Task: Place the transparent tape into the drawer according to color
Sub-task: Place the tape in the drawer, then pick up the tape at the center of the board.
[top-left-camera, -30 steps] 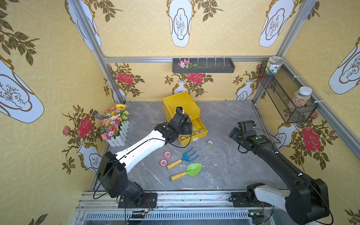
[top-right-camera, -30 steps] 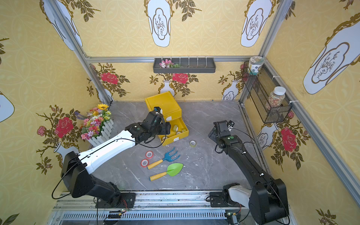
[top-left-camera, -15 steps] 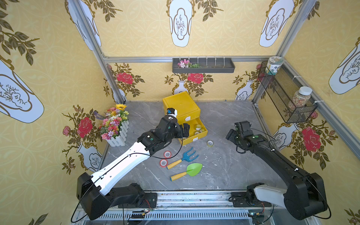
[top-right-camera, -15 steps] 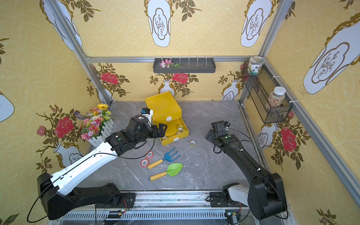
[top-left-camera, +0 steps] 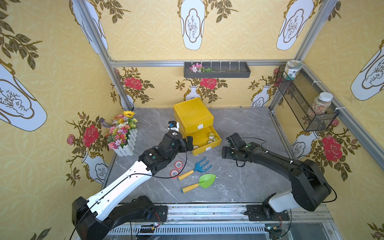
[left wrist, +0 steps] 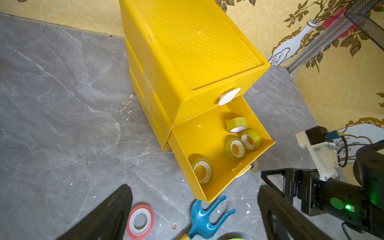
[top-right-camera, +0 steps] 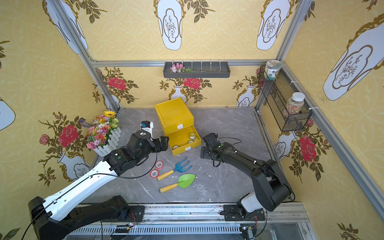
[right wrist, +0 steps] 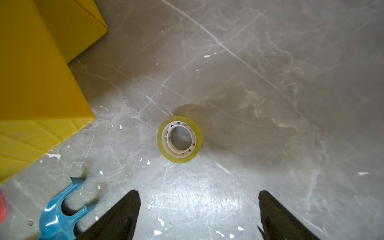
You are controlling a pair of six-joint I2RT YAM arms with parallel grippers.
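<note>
The right gripper (right wrist: 198,193), jaws wide apart and empty, hovers over a yellowish-green see-through tape roll (right wrist: 179,138) lying flat on the grey marbled tabletop (right wrist: 270,62) beside the yellow plastic drawer cabinet (top-left-camera: 192,113), probably lined up to take it to the pulled-out lower drawer (left wrist: 207,135), where four like-tinted rolls (left wrist: 234,148) lie. The left gripper (left wrist: 193,188), equally spread and empty, hangs near two red-tinted rolls (top-left-camera: 178,164). Only the right wrist view shows the loose roll whole; both top views hide it behind the right gripper.
</note>
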